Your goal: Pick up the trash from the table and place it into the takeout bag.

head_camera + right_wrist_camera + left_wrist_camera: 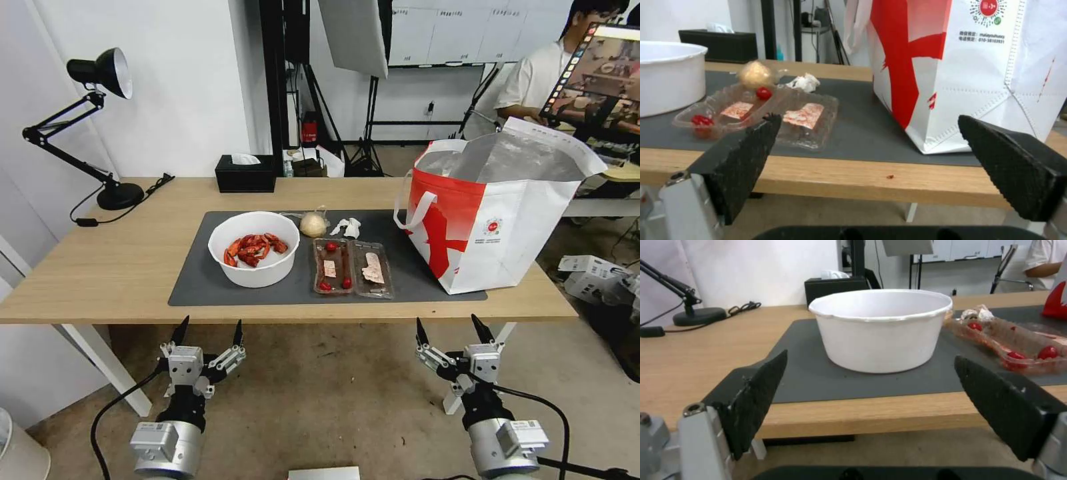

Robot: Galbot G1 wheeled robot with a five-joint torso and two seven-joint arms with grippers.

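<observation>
Two sets of jaws wide, trash untouched on the counter

Both arms hang below the near edge of the counter, short of it. The left gripper has its jaws spread wide and empty, pointing up toward the edge; the right gripper matches it, jaws wide and holding nothing.

All the trash lies on the dark grey mat, well apart from both grippers. The white bowl of red shells stands at the mat's left part, straight ahead of the left gripper; in the left wrist view the bowl sits between the two fingers' line of sight, beyond the counter edge. Just to its right lies the clear plastic tray, opened flat, with red scraps in the left half and pale pieces in both halves. Behind the tray, the beige wrapped ball rests near the bowl's far rim, and the crumpled white tissue lies just beside the ball.

The takeout bag stands upright at the mat's right end, mouth open, silver lining showing, ahead of the right gripper. In the right wrist view the bag rises close beyond the counter edge, with the tray to its side.
</observation>
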